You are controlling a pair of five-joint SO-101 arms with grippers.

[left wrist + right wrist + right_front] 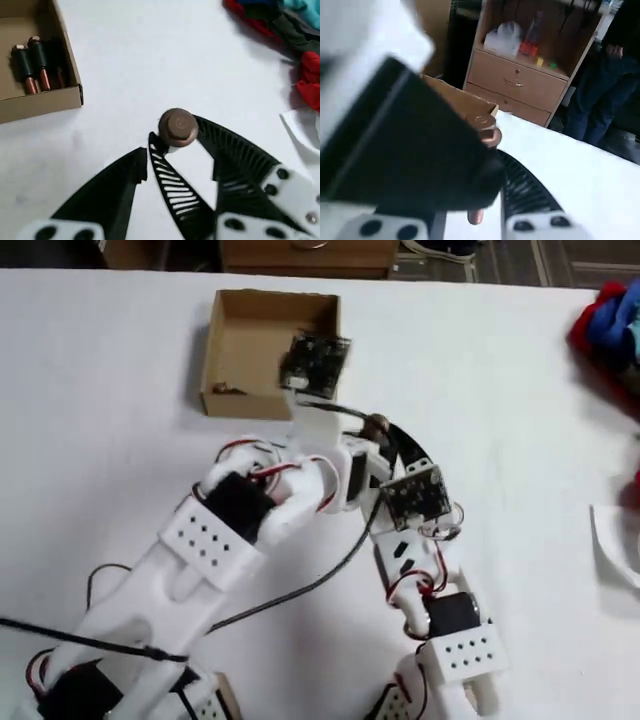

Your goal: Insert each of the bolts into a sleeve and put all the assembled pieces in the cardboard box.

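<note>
A bolt with a copper hex head (177, 127) stands head up just right of the cardboard box (225, 350), a little above the white table. My right gripper (490, 162) is shut on it. One ribbed finger (520, 192) presses its side, and the threaded tip (475, 216) pokes out below. From above, the bolt head (377, 425) sits at the end of the right arm's curved black finger (412, 447). My left gripper (146, 157) sits close against the bolt on the box side. Three sleeved bolts (30, 62) lie inside the box (45, 102).
A heap of red and blue cloth (605, 320) lies at the table's far right, with a white object (615, 545) below it at the edge. A black cable (300, 590) runs between the two arms. A wooden cabinet (520, 80) stands beyond the table.
</note>
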